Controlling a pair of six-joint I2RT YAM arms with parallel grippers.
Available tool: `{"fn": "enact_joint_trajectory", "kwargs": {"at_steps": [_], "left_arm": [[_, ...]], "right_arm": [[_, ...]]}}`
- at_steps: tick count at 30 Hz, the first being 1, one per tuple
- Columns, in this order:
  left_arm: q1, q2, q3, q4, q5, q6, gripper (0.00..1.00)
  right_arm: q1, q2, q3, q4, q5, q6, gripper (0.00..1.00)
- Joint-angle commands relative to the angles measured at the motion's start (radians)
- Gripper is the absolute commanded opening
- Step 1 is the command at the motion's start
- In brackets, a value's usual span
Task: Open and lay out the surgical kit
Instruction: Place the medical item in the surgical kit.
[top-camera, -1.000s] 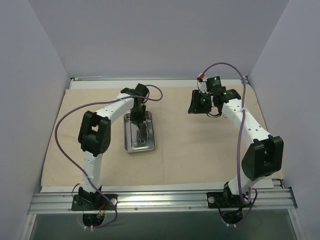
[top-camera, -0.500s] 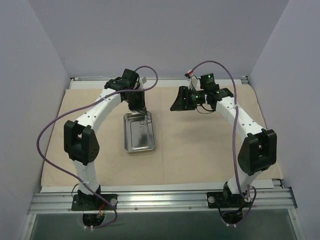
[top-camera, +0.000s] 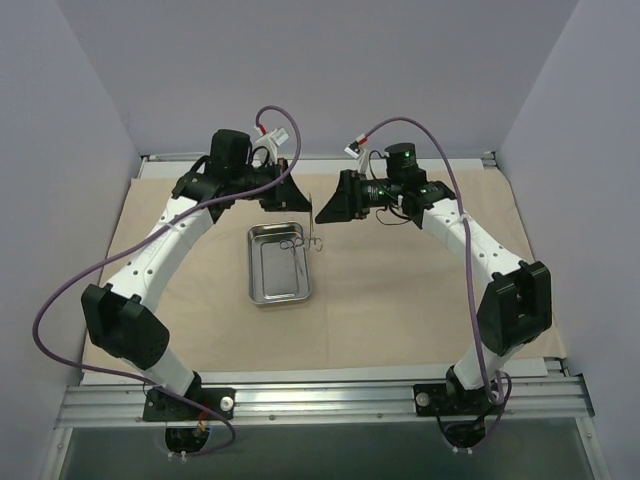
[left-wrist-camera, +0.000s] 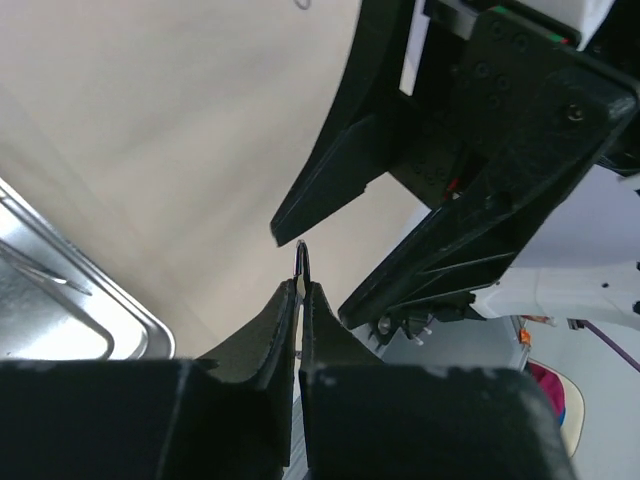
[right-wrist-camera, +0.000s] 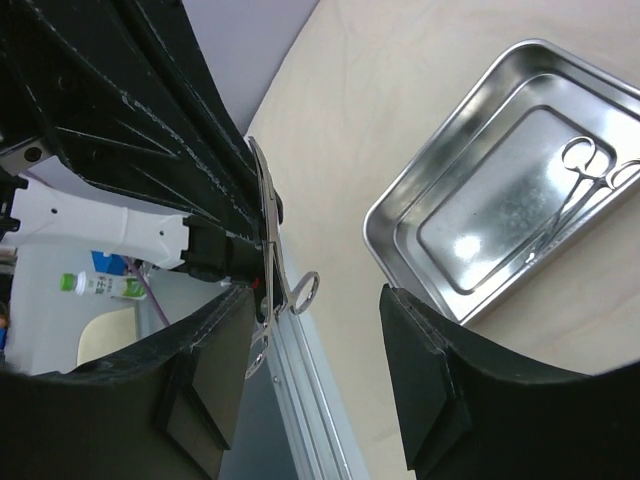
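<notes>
Swung up off the steel tray (top-camera: 275, 280) since a second ago: left gripper (top-camera: 301, 203), now pinched tight on a thin ring-handled instrument (top-camera: 314, 225) hanging just above the tray's far right corner. Drawn in close opposite: right gripper (top-camera: 322, 213), jaws apart, the same instrument between their tips. Left lying in the tray: second instrument (top-camera: 290, 246). Plenty of bare beige cloth (top-camera: 400, 290) right of the tray.
</notes>
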Motion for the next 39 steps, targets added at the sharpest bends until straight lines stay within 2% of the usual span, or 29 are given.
{"fn": "enact_joint_trajectory", "kwargs": {"at_steps": [1, 11, 23, 35, 39], "left_arm": [[0.005, -0.052, -0.04, 0.167, 0.129, -0.052, 0.02], [0.003, -0.079, -0.113, 0.303, 0.23, -0.132, 0.02], [0.017, -0.089, -0.193, 0.492, 0.315, -0.238, 0.02], [0.052, -0.084, -0.23, 0.604, 0.362, -0.31, 0.02], [0.051, -0.079, -0.244, 0.629, 0.376, -0.328, 0.02]], "right_arm": [[0.011, -0.078, -0.018, 0.066, -0.078, 0.023, 0.54], [0.026, -0.109, -0.035, 0.126, -0.121, 0.057, 0.53], [0.034, -0.124, -0.073, 0.172, -0.167, 0.089, 0.46], [0.035, -0.129, -0.108, 0.227, -0.19, 0.136, 0.36], [0.035, -0.121, -0.108, 0.254, -0.194, 0.162, 0.29]]}}
